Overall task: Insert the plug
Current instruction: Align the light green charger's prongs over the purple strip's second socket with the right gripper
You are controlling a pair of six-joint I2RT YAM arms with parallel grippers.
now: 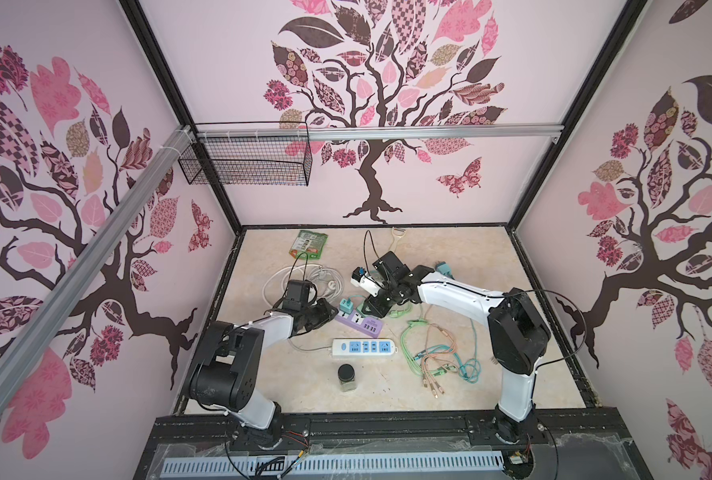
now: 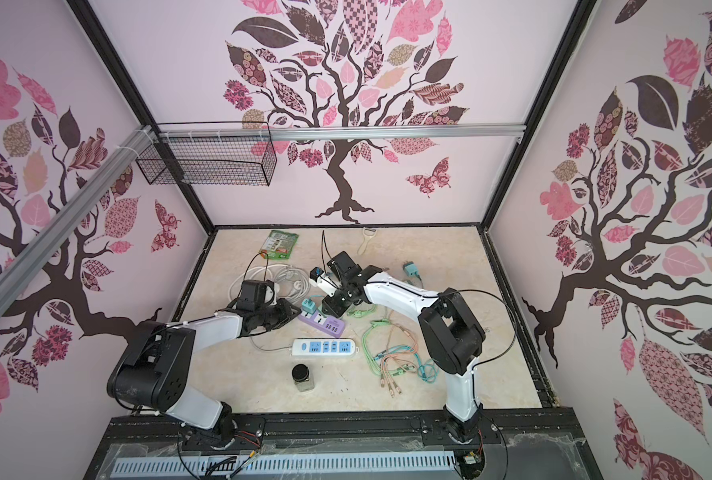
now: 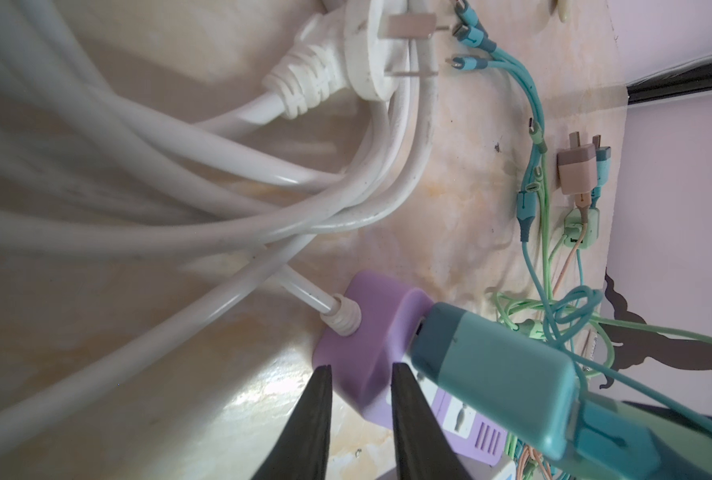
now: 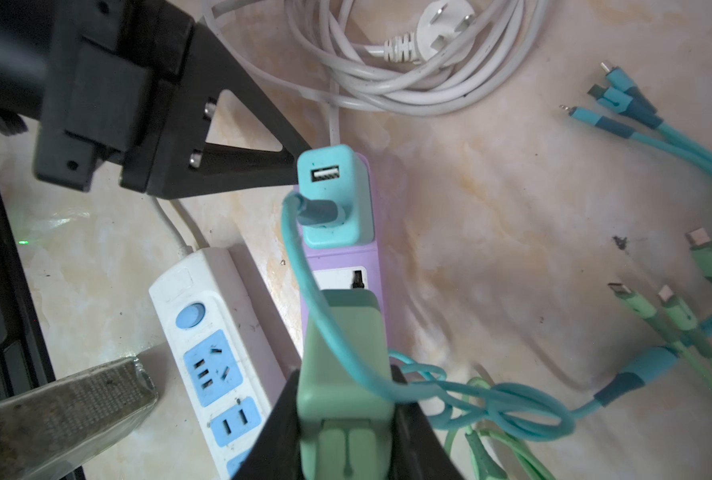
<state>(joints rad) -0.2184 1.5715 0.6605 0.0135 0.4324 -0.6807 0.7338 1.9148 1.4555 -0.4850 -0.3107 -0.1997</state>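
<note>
Right wrist view: right gripper clamped on green plug over purple strip. Its free socket shows btwn plug & teal charger, seated at strip's cord end. At that end's edge, left gripper fingers sit narrowly apart; can't tell if gripping. One long edge crowded by white strip; opposite side bare table.

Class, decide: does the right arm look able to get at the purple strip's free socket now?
Probably yes: its jaws hold the green charger close by the free socket of the purple strip; the teal charger fills only the end socket.
</note>
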